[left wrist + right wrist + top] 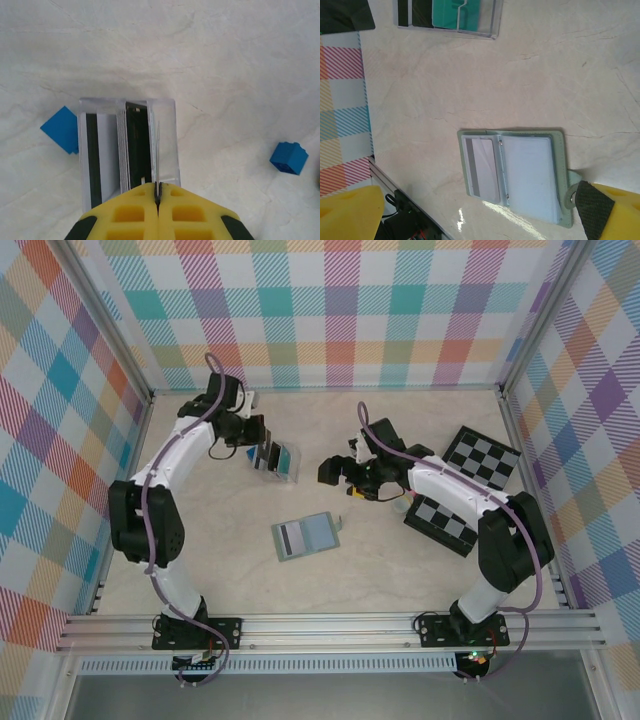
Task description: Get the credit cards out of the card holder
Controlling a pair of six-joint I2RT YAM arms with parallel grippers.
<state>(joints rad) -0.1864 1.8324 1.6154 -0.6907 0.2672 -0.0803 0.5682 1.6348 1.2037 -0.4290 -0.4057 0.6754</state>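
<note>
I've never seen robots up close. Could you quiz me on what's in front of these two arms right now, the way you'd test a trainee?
1. True or false: the card holder lies folded shut.
2. Which one stands open? A. the left gripper B. the right gripper C. neither
3. What colour are the two small blocks lying near the clear card stand?
Key: 1 false, it lies open with its pockets facing up; 2 B, the left gripper is shut; 3 blue.
</note>
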